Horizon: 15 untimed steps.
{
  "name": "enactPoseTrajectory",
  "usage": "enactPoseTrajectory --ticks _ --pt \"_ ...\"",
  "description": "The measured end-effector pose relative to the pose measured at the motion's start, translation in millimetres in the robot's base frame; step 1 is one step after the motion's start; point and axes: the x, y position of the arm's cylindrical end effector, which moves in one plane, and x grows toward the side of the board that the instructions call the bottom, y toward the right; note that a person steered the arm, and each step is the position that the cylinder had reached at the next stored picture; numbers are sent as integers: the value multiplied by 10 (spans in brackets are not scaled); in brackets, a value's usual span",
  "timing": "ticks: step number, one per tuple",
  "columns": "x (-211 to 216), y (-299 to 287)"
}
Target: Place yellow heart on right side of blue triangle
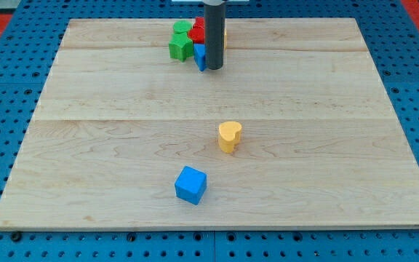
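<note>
The yellow heart (229,136) stands alone near the middle of the wooden board (326,145). The blue triangle (200,56) sits at the view's top in a cluster, partly hidden behind my rod. My tip (214,68) rests on the board right against the blue triangle's right side, far above the yellow heart in the view.
The cluster at the view's top also holds a green block (181,46), another green block (182,28), a red block (197,32) and a sliver of yellow block (225,35) behind the rod. A blue cube (190,185) lies below the heart toward the view's bottom.
</note>
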Motion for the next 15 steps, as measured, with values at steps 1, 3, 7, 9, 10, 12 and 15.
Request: enactPoseTrajectory --ticks 1,3,7,9,10,12,15 --pt "86 -47" --pt "34 -494" --pt "1103 1026" --pt "1839 1055" --pt "1433 602" --pt "1449 359" --pt "1967 468"
